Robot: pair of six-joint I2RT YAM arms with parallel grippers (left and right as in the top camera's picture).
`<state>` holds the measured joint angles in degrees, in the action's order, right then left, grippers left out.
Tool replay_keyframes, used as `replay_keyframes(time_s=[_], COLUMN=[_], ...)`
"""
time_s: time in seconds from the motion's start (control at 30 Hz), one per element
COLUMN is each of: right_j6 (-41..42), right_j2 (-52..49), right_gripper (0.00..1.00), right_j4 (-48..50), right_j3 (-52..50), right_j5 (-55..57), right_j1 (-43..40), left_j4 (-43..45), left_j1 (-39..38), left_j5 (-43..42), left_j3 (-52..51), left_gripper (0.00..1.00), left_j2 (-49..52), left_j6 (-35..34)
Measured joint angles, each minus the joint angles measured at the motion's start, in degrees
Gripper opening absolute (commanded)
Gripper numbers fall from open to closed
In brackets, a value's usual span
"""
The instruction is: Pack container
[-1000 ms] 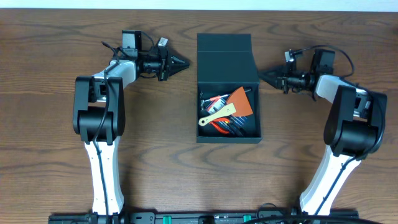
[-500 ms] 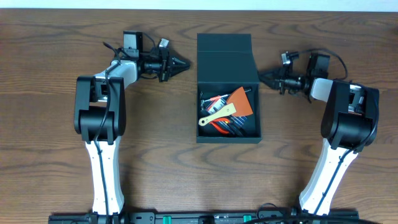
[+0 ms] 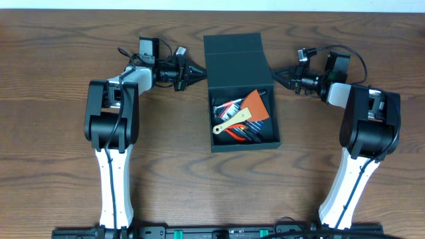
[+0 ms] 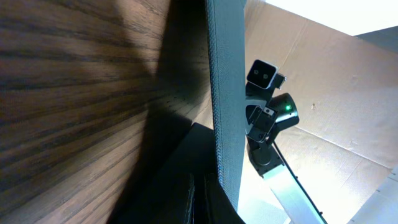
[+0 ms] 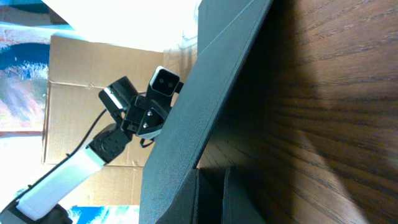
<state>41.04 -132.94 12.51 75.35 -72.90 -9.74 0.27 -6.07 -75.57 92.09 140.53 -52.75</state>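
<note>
Two grippers flank the lid (image 3: 234, 60) of the container (image 3: 244, 148), one on each side. The left gripper (image 3: 195, 70) has its fingers pressed together into a point. That point touches the lid's left edge, at about 10 o'clock of the container. The right gripper (image 3: 277, 77) is likewise closed to a point and meets the lid's right edge at about 2 o'clock.

In the left wrist view the lid shows edge-on as a teal-grey textured strip. It is tilted up off the wooden table (image 3: 53, 133), with dark shadow beneath it. The right wrist view shows the same flap from the other side, slanting above the wood.

The container sits at the table's centre, with its hinged flap at 12 o'clock and its open compartment toward 6 o'clock. Inside lie an orange scraper (image 3: 257, 106), a yellow-handled tool (image 3: 232, 122) whose handle points toward 8 o'clock, and red-handled pliers (image 3: 232, 135). There are also some dark items too small to tell apart.
</note>
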Motion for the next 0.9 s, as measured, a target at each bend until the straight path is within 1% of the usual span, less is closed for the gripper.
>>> replay_keyframes(time_s=[0.4,0.5,0.7,0.9], right_j6=[0.42,0.37,0.37,0.48], right_j2=[-0.20,-0.20,-0.20,-0.28], right_gripper=[0.01,0.01,0.01,0.01], right_j4=[-0.04,0.92,2.43,6.58], right_j3=[0.02,0.00,0.00,0.00], right_j5=[-0.59,-1.53,-4.02,-6.23], right_j1=[0.00,0.09,1.03,1.29], left_j4=[0.92,4.70,12.81,15.28], left_j1=[0.00,-0.04,-0.66,-1.79], left_j5=[0.04,-0.24,-0.72,-2.05], left_j3=[0.00,0.00,0.02,0.02], left_gripper=[0.06,0.05,0.05,0.06], left_j2=[0.00,0.00,0.00,0.00], left_j6=[-0.07,-0.66,-4.74,-7.58])
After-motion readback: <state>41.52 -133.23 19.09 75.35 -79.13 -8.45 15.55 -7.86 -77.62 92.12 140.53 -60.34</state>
